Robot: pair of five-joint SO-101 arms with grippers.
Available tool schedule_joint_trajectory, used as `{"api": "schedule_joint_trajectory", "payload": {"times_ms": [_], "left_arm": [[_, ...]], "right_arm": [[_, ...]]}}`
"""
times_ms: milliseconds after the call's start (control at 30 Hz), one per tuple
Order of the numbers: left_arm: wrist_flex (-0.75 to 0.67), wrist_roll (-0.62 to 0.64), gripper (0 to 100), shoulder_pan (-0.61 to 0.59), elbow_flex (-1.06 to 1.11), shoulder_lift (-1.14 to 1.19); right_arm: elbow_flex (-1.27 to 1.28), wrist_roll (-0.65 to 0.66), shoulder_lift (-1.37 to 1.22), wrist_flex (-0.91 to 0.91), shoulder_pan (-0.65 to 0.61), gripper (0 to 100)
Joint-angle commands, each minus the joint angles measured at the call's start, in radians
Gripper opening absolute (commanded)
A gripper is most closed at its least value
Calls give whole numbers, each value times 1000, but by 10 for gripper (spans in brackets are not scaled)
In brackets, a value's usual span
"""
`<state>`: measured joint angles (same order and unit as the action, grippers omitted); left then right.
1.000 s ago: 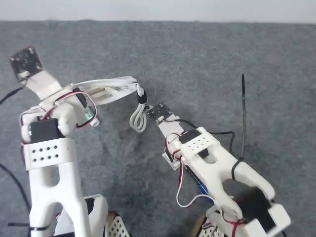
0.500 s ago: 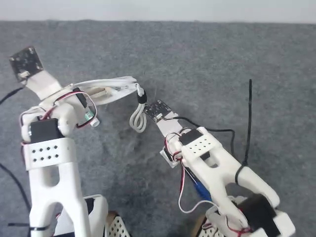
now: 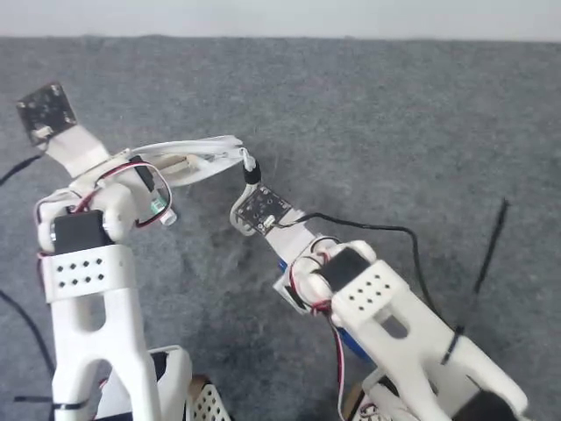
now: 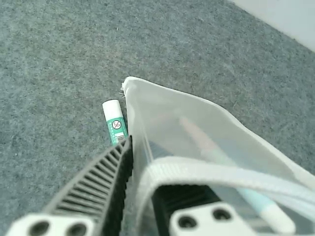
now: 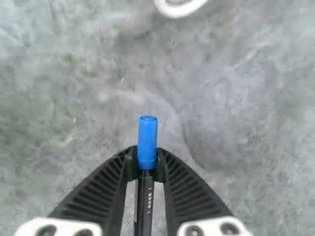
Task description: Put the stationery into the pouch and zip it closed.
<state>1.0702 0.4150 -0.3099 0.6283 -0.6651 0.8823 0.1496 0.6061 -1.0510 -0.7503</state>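
I'm looking down on a counter point(image 3: 421, 114) covered out to every edge I can see by a grey, felt-like mat point(image 3: 158, 79) with a mottled nap. A pale, plain wall point(image 3: 280, 16) runs along the counter's far edge. On the right wrist view, the mat lies uneven, with shallow dents and soft ridges.

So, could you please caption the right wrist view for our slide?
Right gripper clamps a blue-capped pen above the grey table.
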Motion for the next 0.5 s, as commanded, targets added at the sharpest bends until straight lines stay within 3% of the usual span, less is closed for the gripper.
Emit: {"api": "schedule_joint_trajectory", "payload": {"times_ms": [0, 267, 467], "left_arm": [[-34, 11, 12, -2, -8, -12], [-34, 11, 12, -2, -8, -11], [-34, 11, 12, -2, -8, -8]], "right_arm": [[-15, -11, 116, -18, -4, 6], [-18, -212, 309, -31, -8, 6], [-18, -308, 437, 67, -8, 6]]}}
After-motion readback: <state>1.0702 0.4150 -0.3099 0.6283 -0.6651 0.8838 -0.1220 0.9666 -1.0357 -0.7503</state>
